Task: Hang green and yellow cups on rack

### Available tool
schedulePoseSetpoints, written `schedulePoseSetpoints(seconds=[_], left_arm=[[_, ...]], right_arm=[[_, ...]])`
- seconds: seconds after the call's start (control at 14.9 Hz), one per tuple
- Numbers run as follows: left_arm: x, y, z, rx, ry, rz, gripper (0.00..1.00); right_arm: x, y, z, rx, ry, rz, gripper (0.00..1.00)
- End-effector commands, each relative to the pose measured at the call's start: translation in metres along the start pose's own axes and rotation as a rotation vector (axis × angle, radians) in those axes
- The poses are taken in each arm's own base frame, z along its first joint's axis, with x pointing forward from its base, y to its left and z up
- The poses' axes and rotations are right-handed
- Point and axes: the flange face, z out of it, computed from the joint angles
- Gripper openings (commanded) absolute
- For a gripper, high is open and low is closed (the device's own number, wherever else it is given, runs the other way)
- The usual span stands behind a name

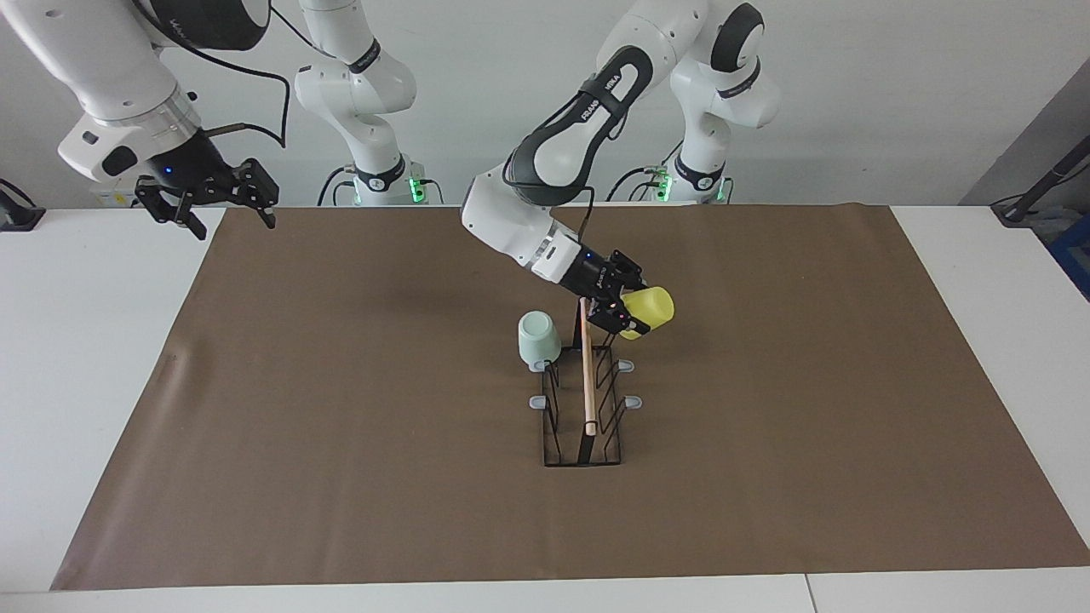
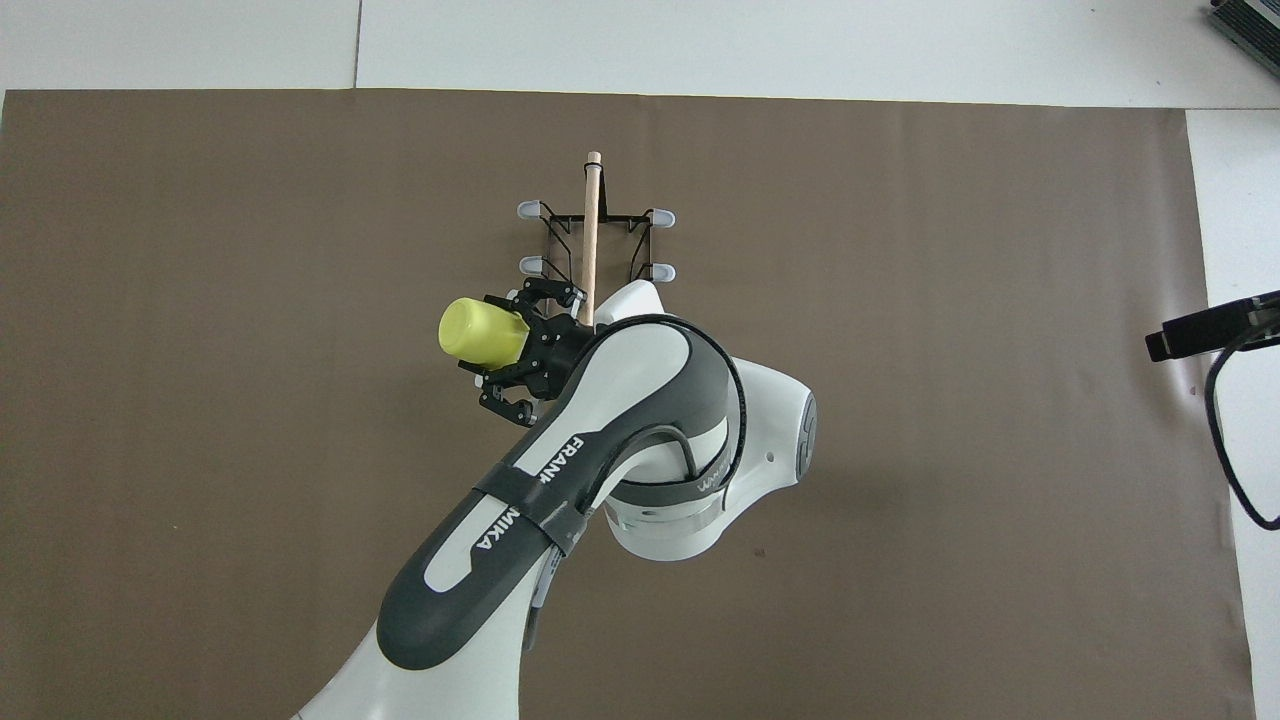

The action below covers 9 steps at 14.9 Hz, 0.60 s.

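At the rack's (image 1: 584, 387) end nearest the robots, the left gripper (image 1: 626, 308) is clamped on the rim end of the yellow cup (image 1: 649, 311), holding the tumbler tilted on its side, base pointing toward the left arm's end of the table, just above the unoccupied grey-tipped peg on that side; in the overhead view the cup (image 2: 482, 332) shows beside the wooden rod handle (image 2: 590, 235). The mint green cup (image 1: 538, 336) already sits mouth-down on the matching peg toward the right arm's end of the table, touching the wire frame. The right gripper (image 1: 207, 194) waits, jaws spread and empty, raised over the edge of the brown mat (image 1: 341, 443) at its own end of the table. The yellow tumbler looks a light, stiff, smooth plastic shell, likely slippery and with no handle to catch, so a pinch across the rim wall, one finger inside and one outside, seems the surest hold; squeezing the tapered body risks it squirting free. Being light, it should seat on the peg with little force, though a nudge to the thin wire rack could shift it or unsettle the green cup.
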Motion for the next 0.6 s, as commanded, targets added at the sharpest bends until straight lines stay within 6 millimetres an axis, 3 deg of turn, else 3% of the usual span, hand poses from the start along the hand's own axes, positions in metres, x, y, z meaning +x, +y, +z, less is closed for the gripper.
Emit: schedulePoseSetpoints(seconds=[0.0, 0.47, 0.54], left_arm=[[-0.0102, 0.0037, -0.0052, 0.005, 0.030, -0.019, 0.00], [-0.0188, 0.0059, -0.0104, -0.002, 0.023, -0.025, 0.00], [-0.0193, 0.0056, -0.0100, -0.002, 0.023, -0.024, 0.63]], right_arm=[[0.0073, -0.0112, -0.0040, -0.030, 0.021, 0.031, 1.00], [0.0065, -0.0122, -0.0051, -0.029, 0.019, 0.028, 1.00], [0.0065, -0.0140, -0.0047, -0.029, 0.016, 0.025, 1.00]])
